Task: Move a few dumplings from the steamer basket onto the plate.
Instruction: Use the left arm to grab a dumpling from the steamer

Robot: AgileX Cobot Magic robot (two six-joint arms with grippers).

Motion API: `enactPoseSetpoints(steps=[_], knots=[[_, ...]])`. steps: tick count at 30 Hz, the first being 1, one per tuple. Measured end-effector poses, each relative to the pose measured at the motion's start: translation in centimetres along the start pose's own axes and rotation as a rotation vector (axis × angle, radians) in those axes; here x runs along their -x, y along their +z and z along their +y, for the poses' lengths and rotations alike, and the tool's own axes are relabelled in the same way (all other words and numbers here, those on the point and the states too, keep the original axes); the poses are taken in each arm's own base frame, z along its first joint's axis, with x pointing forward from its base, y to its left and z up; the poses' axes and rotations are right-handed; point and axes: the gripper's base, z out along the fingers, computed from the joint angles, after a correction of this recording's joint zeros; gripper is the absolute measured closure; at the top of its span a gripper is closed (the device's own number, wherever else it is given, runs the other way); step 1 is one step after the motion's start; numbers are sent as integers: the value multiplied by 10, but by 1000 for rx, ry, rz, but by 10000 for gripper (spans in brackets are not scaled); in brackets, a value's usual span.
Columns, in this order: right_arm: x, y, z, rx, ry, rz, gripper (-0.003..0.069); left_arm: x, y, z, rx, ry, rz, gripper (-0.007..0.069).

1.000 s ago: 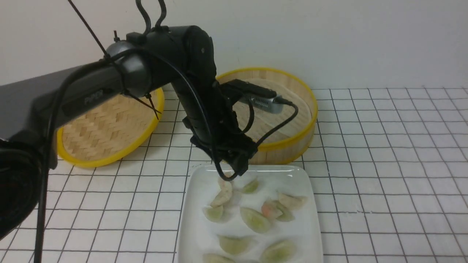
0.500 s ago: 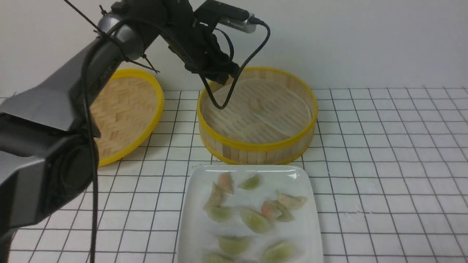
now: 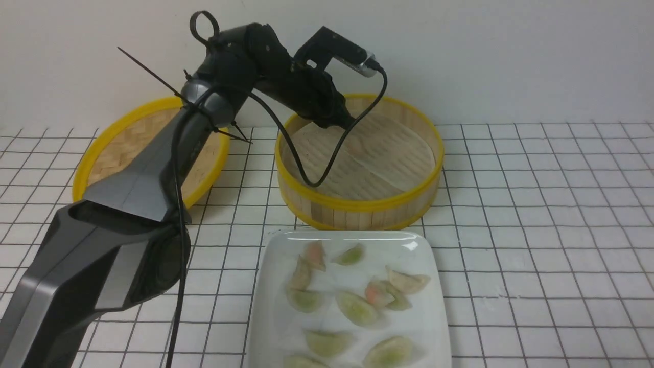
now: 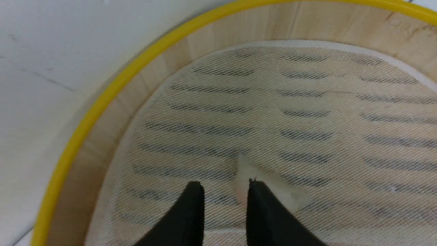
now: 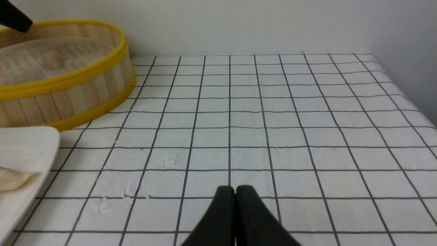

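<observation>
The left gripper (image 4: 223, 182) has its fingers (image 4: 193, 208) slightly apart with nothing between them, one tip over the edge of a pale dumpling (image 4: 276, 193) lying on the liner (image 4: 307, 112) of the steamer basket (image 4: 205, 37). Just nearer, the plate (image 3: 273, 266) carries several dumplings (image 3: 357, 308). The right gripper (image 5: 235, 189), fingers pressed together, hangs over the gridded table (image 5: 307, 119) on the right

Front camera: near side, faces far wall (image 3: 511, 51), covers plate (image 3: 271, 276) and basket (image 3: 357, 214). Left wrist: close, down into basket. Right wrist: low over desk (image 5: 273, 119), sharing basket, plate corner.
</observation>
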Motion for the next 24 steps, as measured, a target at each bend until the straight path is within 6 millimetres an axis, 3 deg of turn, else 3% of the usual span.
enactPoseSetpoints(steps=[10,19,24], knots=[[0,0,0,0,1,0,667,-10,18,1,-50,30,-66,300],[0,0,0,0,1,0,667,-33,34,4,-106,-39,1,291],[0,0,0,0,1,0,667,-33,36,4,-106,-50,-15,291]])
